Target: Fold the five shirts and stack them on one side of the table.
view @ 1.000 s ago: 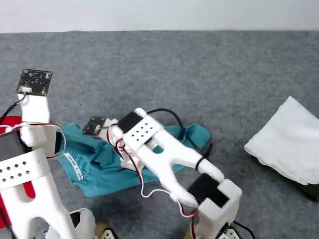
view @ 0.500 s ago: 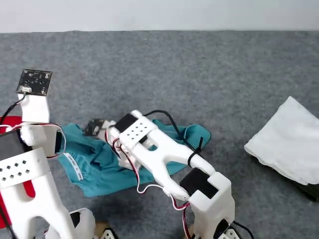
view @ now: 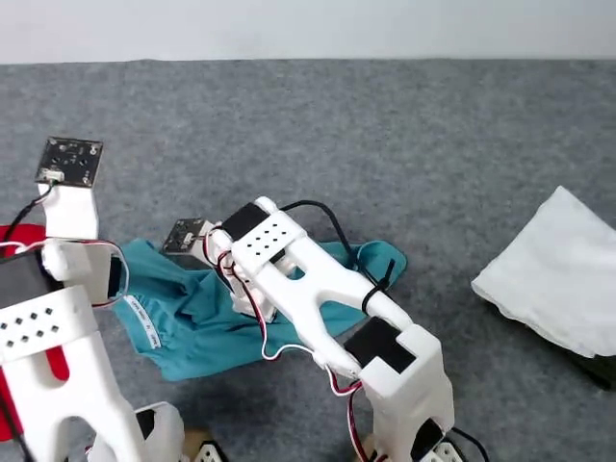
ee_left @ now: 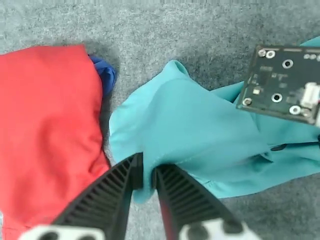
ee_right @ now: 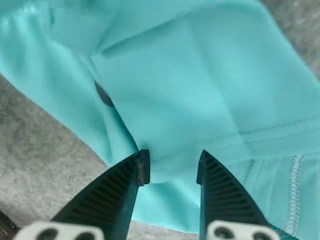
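The right arm (view: 318, 289) lies across the crumpled teal shirt (view: 183, 322) near the table's front and hides part of it, with the right gripper (ee_right: 171, 167) open over the cloth. The left gripper (ee_left: 146, 175) is closed on the shirt's edge, just beside a red shirt (ee_left: 45, 125) with a blue shirt (ee_left: 105, 75) peeking out at its edge. Four shirts show, one each teal, red, blue and white, the white shirt (view: 558, 274) folded well apart on a dark thing (view: 602, 366); the table (view: 385, 144) is grey felt, with a pale wall (view: 289, 29) behind.

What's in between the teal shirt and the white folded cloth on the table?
Nothing: in the high view, just bare grey table lies between the teal shirt and the white folded cloth.
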